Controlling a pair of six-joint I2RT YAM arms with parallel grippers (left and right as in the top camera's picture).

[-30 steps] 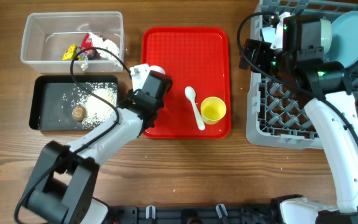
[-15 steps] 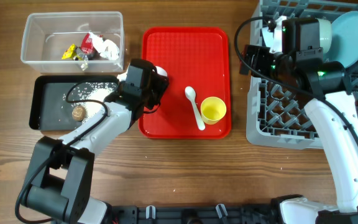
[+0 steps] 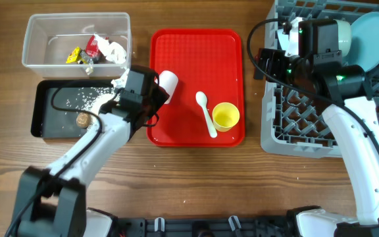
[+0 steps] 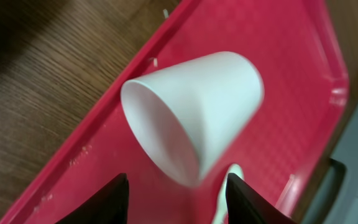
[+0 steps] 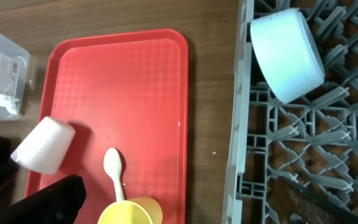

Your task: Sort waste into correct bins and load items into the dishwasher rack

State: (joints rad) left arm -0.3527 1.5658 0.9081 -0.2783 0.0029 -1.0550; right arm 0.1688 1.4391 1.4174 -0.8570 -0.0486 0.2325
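Observation:
A white paper cup (image 3: 168,82) lies on its side at the left edge of the red tray (image 3: 196,46). In the left wrist view the cup (image 4: 197,112) lies just ahead of my left gripper (image 4: 178,202), its mouth towards the fingers. That gripper is open and empty (image 3: 154,99). A white spoon (image 3: 206,114) and a yellow cup (image 3: 226,116) sit on the tray's lower right. My right gripper (image 3: 267,62) hovers at the left edge of the grey dishwasher rack (image 3: 288,131), holding nothing. Both of its fingers (image 5: 51,199) show.
A clear bin (image 3: 45,33) with wrappers stands at the back left. In front of it is a black bin (image 3: 48,122) with rice and a food scrap. The rack holds a white bowl (image 5: 288,53) and a teal plate (image 3: 374,36).
My left arm has turned its gripper, still at the tray's left edge. The white cup now lies uncovered ahead of the fingers. The right arm has not moved.

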